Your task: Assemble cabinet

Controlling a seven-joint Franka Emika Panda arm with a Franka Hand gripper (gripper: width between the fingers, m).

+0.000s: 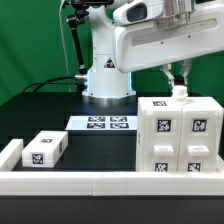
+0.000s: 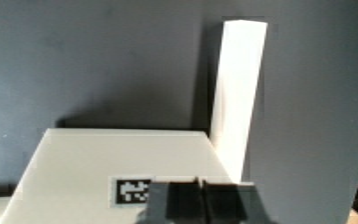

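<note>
1. The cabinet body [image 1: 172,135], white with tags on its front, stands on the table [image 1: 40,115] at the front edge, near the corner on the exterior view's right.
2. A drawer block [image 1: 45,150] lies along the same edge, well apart from it, toward the exterior view's left.
3. The hand [image 1: 179,78] hangs just above the body's top. I cannot tell whether its fingers are together or apart.
4. The marker board [image 1: 101,123] lies flat at mid-table.

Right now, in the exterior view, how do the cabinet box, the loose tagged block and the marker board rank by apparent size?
1. The cabinet box: clearly the largest.
2 and 3. The marker board and the loose tagged block: they fill similar area, but the board lies flat and farther back, so I leave them unranked.
</note>
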